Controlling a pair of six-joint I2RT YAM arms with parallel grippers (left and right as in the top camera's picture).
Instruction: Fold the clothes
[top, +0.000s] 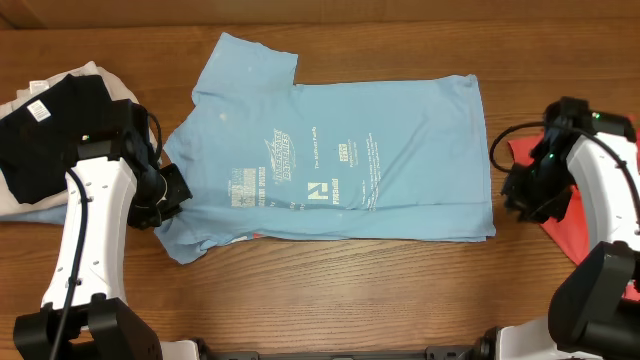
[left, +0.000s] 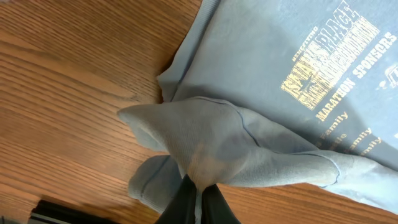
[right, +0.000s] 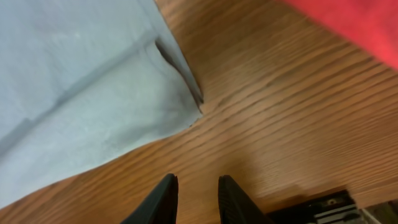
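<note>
The light blue T-shirt (top: 340, 150) lies spread across the middle of the table, its print facing up. My left gripper (top: 168, 196) is at the shirt's left side, shut on a bunched fold of the blue fabric (left: 205, 143); in the left wrist view its fingertips (left: 186, 199) pinch the cloth well above the wood. My right gripper (top: 512, 190) hovers just off the shirt's right edge. Its jaws (right: 198, 186) stand a little open over bare wood with nothing between them, and the shirt's corner (right: 180, 109) lies just ahead. The red T-shirt (top: 575, 225) lies at the far right, partly under the right arm.
A pile of black and pale garments (top: 50, 125) sits at the back left beside the left arm. In the right wrist view, a strip of red cloth (right: 354, 22) shows at the top right. Bare wooden table (top: 330, 290) runs along the front edge.
</note>
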